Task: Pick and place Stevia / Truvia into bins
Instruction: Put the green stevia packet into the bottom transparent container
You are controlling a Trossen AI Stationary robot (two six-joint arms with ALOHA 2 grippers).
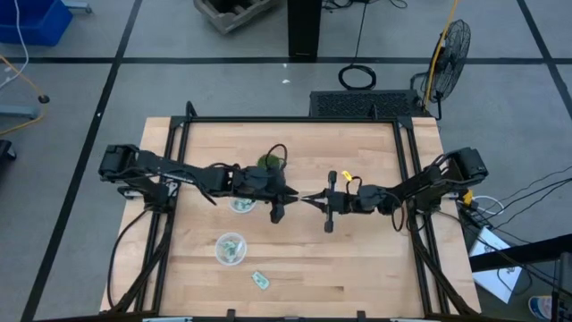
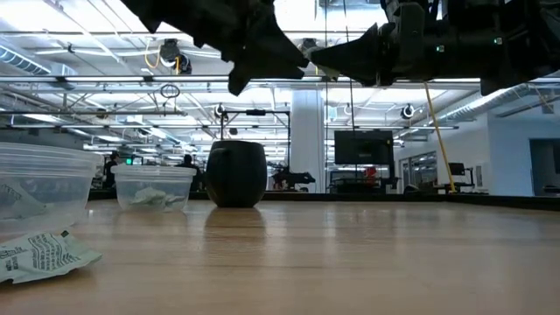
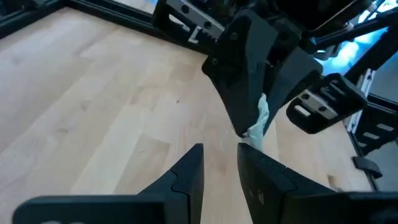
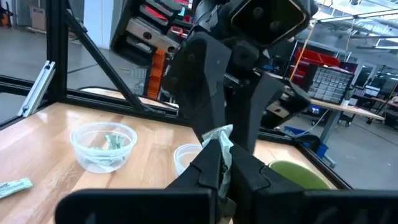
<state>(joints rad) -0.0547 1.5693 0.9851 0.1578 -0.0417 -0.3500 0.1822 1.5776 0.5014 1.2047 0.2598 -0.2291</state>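
Both grippers meet in mid-air over the table's middle. My right gripper (image 1: 310,198) (image 4: 221,163) is shut on a pale green and white Stevia packet (image 4: 221,142). My left gripper (image 1: 289,195) (image 3: 221,152) is open and faces it tip to tip, one fingertip in line with the packet's free end (image 3: 260,121). Another packet (image 1: 260,280) lies flat near the table's near edge. One clear bin (image 1: 231,248) with packets inside stands on the near-left part. A second bin (image 1: 241,205) stands partly under the left arm. My right gripper pinches the packet between its two fingers by one end (image 4: 222,152), coming level from the table's right. The packet is lifted clear and sticks out past the fingertips toward the left gripper. Whether the open left fingers touch it, I cannot tell.
A dark green mug (image 1: 271,162) stands just beyond the left gripper, toward the far edge. A black frame (image 1: 295,120) runs along the table's edges. Bare wood (image 1: 375,259) spreads over the near-right part.
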